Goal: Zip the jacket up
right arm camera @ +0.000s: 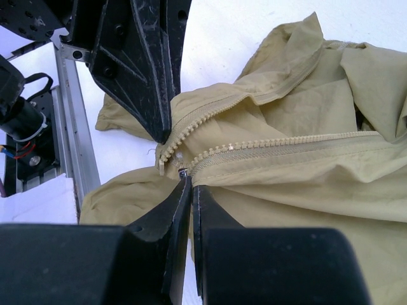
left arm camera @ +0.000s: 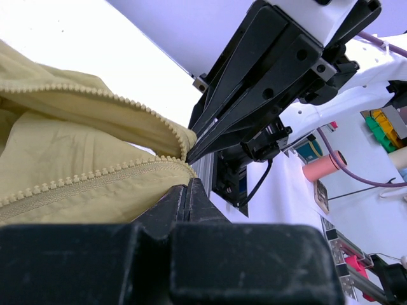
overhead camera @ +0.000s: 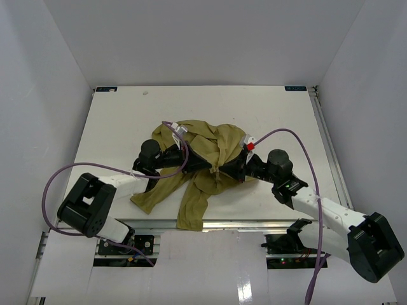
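The olive-green jacket [overhead camera: 210, 143] lies crumpled at the table's middle, with a sleeve [overhead camera: 191, 213] hanging over the near edge. Its zipper is open and the two toothed tracks [right arm camera: 254, 145] run together at the bottom end. My right gripper [right arm camera: 189, 180] is shut on the small metal slider [right arm camera: 182, 171] at that end; it also shows in the top view [overhead camera: 221, 170]. My left gripper [left arm camera: 189, 183] is shut on the jacket's edge by the other track's end, tip to tip with the right one. It also shows in the right wrist view [right arm camera: 163, 136] and the top view [overhead camera: 205, 166].
The white table [overhead camera: 127, 114] is walled on three sides. An aluminium rail [right arm camera: 70, 114] runs along the near edge just beyond the grippers. Purple cables [overhead camera: 299, 136] loop over both arms. Clutter with a pink roll [left arm camera: 323, 166] lies off the table.
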Controlling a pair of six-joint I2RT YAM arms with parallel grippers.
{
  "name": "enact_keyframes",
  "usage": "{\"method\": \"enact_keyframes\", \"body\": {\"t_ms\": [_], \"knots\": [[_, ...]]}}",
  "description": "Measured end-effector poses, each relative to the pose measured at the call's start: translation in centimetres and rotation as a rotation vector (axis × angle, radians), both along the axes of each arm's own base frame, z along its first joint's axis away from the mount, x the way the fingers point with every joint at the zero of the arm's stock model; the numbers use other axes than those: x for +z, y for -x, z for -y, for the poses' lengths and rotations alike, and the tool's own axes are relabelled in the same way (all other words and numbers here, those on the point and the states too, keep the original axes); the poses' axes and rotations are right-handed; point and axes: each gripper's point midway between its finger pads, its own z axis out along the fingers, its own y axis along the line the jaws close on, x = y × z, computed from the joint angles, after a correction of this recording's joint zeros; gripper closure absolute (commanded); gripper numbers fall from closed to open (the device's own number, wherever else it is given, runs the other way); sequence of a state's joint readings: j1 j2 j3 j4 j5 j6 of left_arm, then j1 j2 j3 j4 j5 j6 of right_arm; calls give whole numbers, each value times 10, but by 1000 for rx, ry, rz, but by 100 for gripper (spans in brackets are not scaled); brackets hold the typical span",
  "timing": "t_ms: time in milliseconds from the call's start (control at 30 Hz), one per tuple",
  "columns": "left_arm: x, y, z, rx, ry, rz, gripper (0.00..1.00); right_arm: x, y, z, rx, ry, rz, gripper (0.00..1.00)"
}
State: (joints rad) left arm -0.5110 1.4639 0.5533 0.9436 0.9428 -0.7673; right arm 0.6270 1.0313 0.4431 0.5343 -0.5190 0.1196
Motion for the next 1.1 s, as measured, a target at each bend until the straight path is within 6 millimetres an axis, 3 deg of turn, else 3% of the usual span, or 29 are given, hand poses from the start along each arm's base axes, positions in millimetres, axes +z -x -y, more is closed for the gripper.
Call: {"method": "enact_keyframes", "body": {"t_ms": [600,1100], "knots": [[25,8,-10,68,68,141,100,20,31,-7,106,-61,66,92],[26,10,-11,64,78,150,100,17,33,-12,130,-63,62,92]]}}
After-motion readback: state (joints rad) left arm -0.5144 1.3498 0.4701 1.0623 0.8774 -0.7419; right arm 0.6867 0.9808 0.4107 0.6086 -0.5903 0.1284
